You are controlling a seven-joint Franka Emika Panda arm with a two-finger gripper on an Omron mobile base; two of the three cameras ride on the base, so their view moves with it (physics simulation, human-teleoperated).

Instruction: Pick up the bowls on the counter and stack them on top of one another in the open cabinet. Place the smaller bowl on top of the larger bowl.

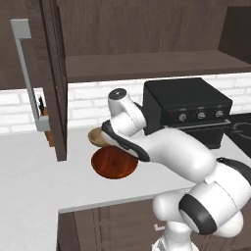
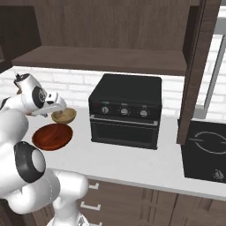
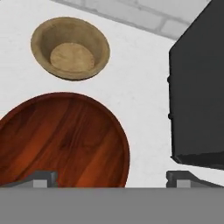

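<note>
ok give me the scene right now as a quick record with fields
gripper: open, above the counter, holding nothing
larger bowl: wide shallow reddish-brown wooden bowl, on the light grey counter, below the gripper
smaller bowl: small tan wooden bowl, on the counter beside the larger bowl, apart from it
open cabinet: dark wood wall cabinet, shelf bare
nearby: black countertop oven
stacking: not begun

Left base view: arm (image 1: 162, 147) reaches from lower right across the desk (image 1: 44, 171). Larger bowl (image 1: 113, 164), reddish-brown, sits on the desk, partly under the wrist. Smaller bowl (image 1: 97, 137), tan, just behind it, partly hidden by the arm. Black oven (image 1: 188, 105) to the right. Open cabinet (image 1: 147, 63) above, its door (image 1: 51, 73) with grey bar handle (image 1: 28, 73) at left.
</note>
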